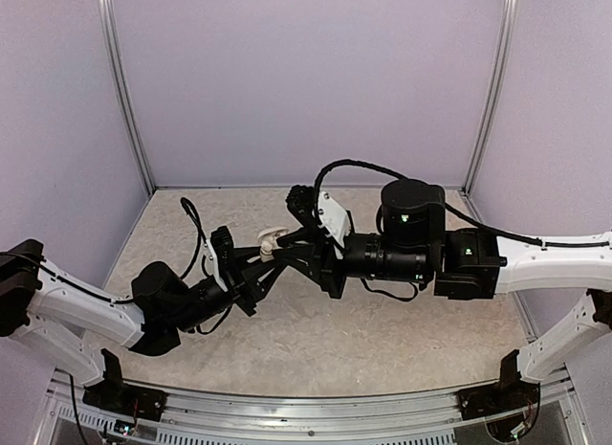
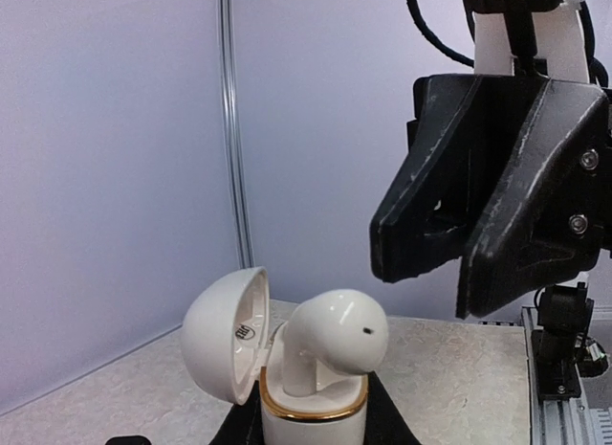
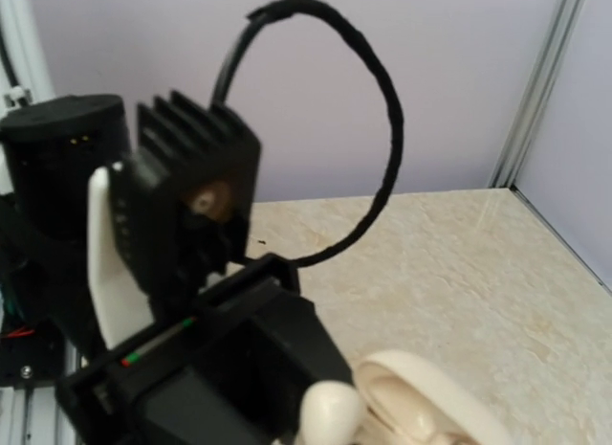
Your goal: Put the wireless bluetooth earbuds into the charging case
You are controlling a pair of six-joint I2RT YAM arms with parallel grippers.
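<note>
White charging case (image 2: 311,418), lid (image 2: 225,335) flipped open to the left, gold ring round the mouth. One white earbud (image 2: 337,335) in it: stem down in the slot, rounded head sticking up and leaning right over the rim. Not seated flush. Can't see a second earbud from any view.

My left end effector (image 1: 260,263) is clamped tight on the case body and holds it upright above the bench (image 1: 382,340). In the left wrist view only the black fingers (image 2: 387,418) show, one each side of the case base.

My right end effector (image 2: 445,287) hangs above and right of the earbud in the left wrist view, tips pointing down-left, clear air between tips and earbud, no contact. Nothing between its fingers. The two fingers overlap from this angle, so I can't tell if they are fully together or a little apart.

Right wrist view is blurry: open cream lid (image 3: 430,407) at the bottom edge, a rounded white shape (image 3: 327,411) next to it, probably the earbud head, and my left wrist block behind.

Bench is beige, speckled. Pale lilac walls (image 1: 306,81) on three sides, metal corner posts (image 1: 124,91), aluminium rail (image 1: 306,411) along the near edge. In the top view both arms meet mid-bench, with the case just left of the right end effector's tips.
</note>
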